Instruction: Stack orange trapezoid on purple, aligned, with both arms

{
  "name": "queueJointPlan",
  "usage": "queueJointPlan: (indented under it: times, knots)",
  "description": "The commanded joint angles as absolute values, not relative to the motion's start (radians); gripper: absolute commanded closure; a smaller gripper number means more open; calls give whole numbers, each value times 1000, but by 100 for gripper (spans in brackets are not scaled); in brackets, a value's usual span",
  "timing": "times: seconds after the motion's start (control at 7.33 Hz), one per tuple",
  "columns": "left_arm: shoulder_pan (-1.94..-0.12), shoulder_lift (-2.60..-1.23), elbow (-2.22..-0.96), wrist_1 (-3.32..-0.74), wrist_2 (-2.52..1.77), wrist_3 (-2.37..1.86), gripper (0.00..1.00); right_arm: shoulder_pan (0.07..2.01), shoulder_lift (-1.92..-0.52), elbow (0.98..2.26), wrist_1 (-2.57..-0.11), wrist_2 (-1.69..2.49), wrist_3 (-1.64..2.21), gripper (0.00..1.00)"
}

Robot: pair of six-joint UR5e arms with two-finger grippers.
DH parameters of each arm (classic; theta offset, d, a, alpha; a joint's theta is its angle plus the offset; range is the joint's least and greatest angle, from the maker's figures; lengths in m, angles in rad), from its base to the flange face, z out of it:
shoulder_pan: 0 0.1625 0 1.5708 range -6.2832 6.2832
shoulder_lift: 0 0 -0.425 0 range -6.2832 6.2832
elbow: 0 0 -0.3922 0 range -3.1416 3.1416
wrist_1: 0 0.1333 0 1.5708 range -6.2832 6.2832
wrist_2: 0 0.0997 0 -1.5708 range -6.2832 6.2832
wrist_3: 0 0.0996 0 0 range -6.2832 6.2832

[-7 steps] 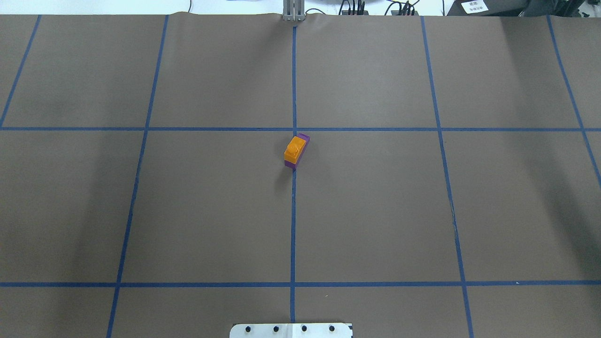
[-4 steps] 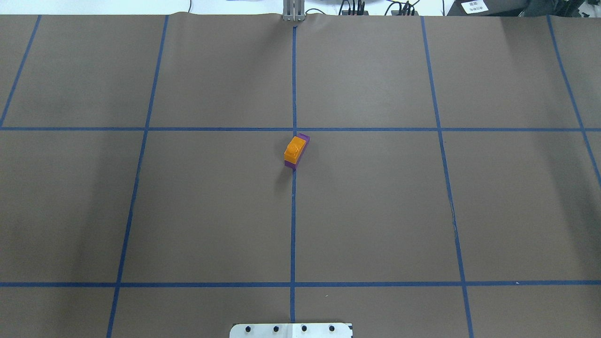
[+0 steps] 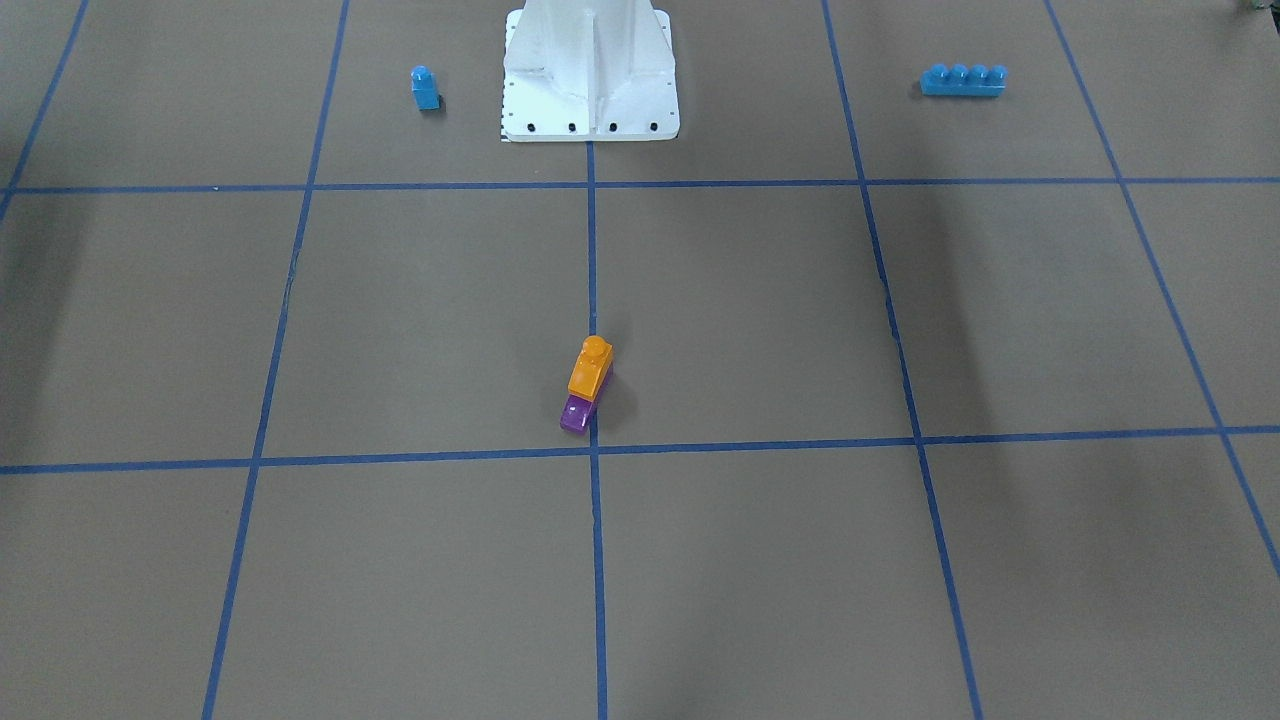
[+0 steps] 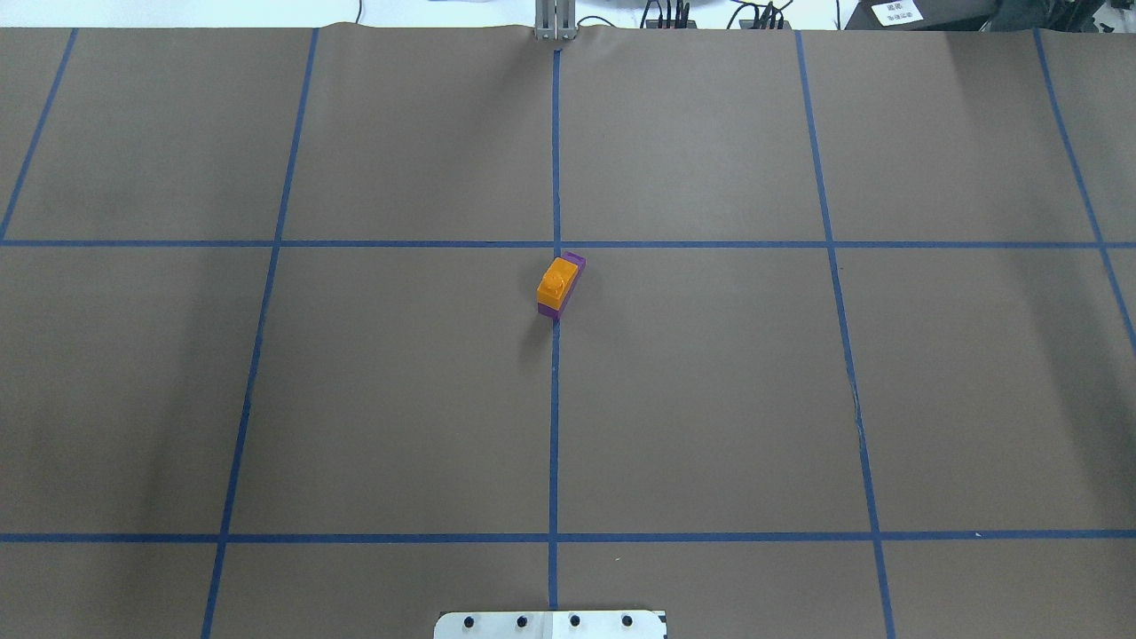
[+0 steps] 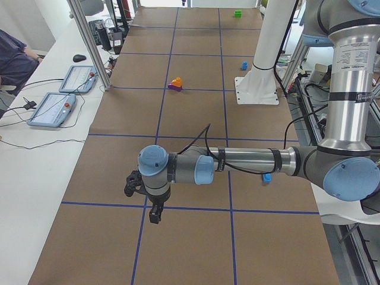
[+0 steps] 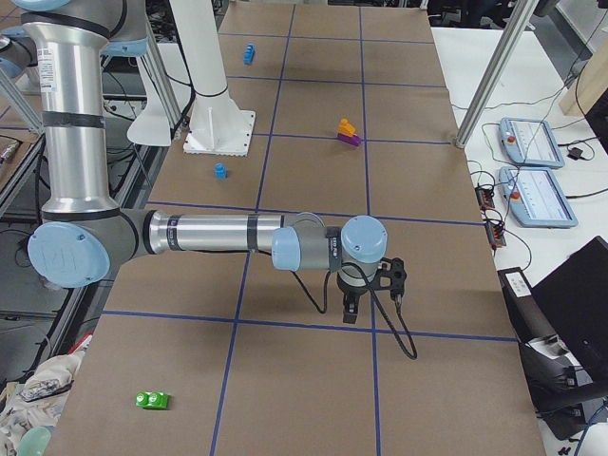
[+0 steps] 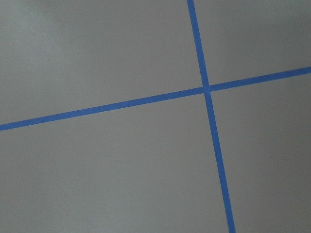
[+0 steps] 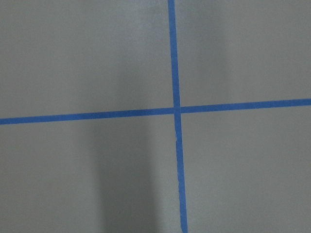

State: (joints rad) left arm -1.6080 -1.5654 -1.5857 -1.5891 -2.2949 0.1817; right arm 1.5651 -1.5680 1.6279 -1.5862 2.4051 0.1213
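The orange trapezoid [image 4: 557,282] sits on the purple [image 4: 576,259] brick near the middle of the brown table [image 4: 710,399], stud up, just at 6 o'clock of a blue tape crossing [image 4: 556,244] in the overhead view. A strip of purple shows past the orange brick's 1 o'clock end there, and in the front-facing view the purple face juts out at 7 o'clock of the orange one. Neither arm is near the stack. The left gripper [image 5: 153,211] hangs over the tape grid at the table's left end, and the right gripper [image 6: 348,308] hangs likewise at the right end. Each shows in a side view only, and their fingers are spread. In the front-facing view a small blue brick [image 3: 425,88] stands at 9 o'clock of the white pedestal [image 3: 590,70] and a long blue brick [image 3: 963,80] lies at 3 o'clock.
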Motion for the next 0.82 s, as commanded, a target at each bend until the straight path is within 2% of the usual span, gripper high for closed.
queueJointPlan:
  times: [0.0, 0.68]
  knots:
    - [-1606, -1566, -1594, -1589, -2295, 179, 0, 1565, -1583, 1652, -1628, 2331, 39, 0]
    - [-1603, -1568, -1594, -1589, -2298, 179, 0, 1565, -1591, 1638, -1618, 2330, 26, 0]
